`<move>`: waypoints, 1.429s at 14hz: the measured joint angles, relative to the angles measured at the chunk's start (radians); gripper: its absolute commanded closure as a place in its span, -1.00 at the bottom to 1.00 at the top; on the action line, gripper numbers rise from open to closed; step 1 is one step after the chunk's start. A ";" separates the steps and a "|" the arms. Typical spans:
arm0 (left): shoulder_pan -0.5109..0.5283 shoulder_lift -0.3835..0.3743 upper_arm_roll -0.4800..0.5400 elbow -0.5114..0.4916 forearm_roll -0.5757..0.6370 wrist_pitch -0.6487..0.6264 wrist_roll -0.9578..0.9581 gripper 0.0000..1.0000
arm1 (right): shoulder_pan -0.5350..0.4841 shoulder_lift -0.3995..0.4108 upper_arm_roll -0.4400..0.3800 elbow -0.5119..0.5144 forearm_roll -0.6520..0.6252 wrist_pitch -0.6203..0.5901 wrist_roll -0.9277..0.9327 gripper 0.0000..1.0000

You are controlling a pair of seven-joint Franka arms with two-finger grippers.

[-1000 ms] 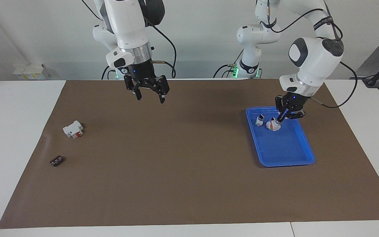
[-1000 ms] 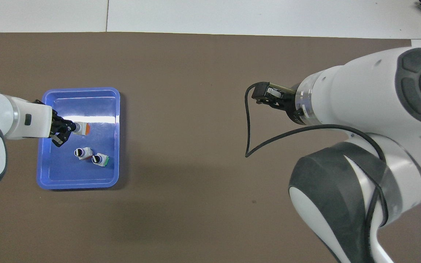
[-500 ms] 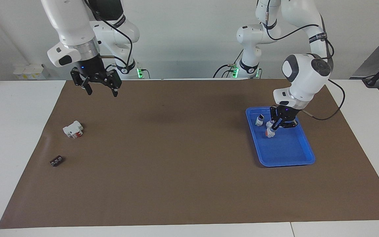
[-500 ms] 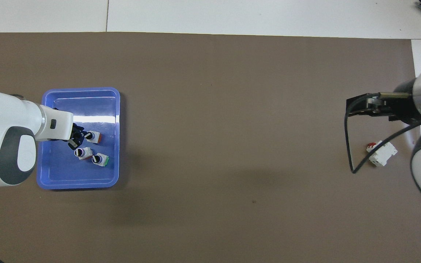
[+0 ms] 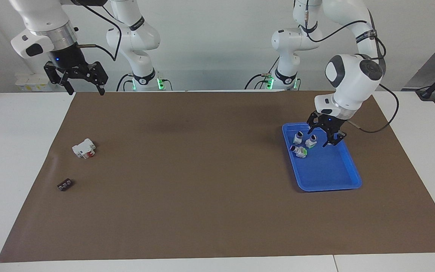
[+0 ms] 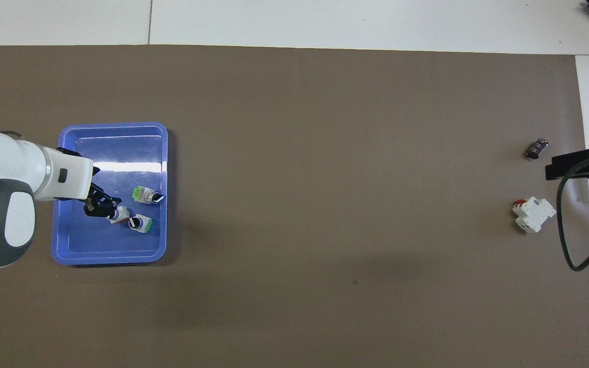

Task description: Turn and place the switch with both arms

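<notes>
Left end effector [image 5: 327,137] low, fingers spread; right end effector [image 5: 83,84] raised, open.

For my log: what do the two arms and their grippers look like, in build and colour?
Both arms are glossy white jointed Frankas with dark grey joint caps and a silver ring at the wrist. Each ends in a black two-finger gripper, the left gripper and the right gripper, with a small blue light on its body. Black cables loop along each arm. Green lights glow at both bases.

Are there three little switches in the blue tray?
Yes, three small switches lie in the blue tray, close together.
</notes>
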 measured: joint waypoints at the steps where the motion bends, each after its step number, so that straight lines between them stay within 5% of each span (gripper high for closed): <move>1: 0.001 -0.020 0.002 0.000 0.000 -0.012 -0.083 -1.00 | 0.002 0.000 0.002 -0.002 0.000 -0.002 0.020 -1.00; 8: 0.002 -0.158 0.004 0.066 0.000 -0.201 -0.710 -1.00 | 0.006 0.000 0.007 -0.005 0.000 -0.002 0.087 -1.00; 15: 0.005 -0.069 0.006 0.495 0.073 -0.474 -0.747 -1.00 | 0.010 0.000 0.012 -0.005 0.000 -0.002 0.087 -1.00; 20: 0.009 -0.009 0.011 0.650 0.075 -0.617 -0.749 -1.00 | 0.010 0.000 0.012 -0.005 0.000 -0.002 0.087 -1.00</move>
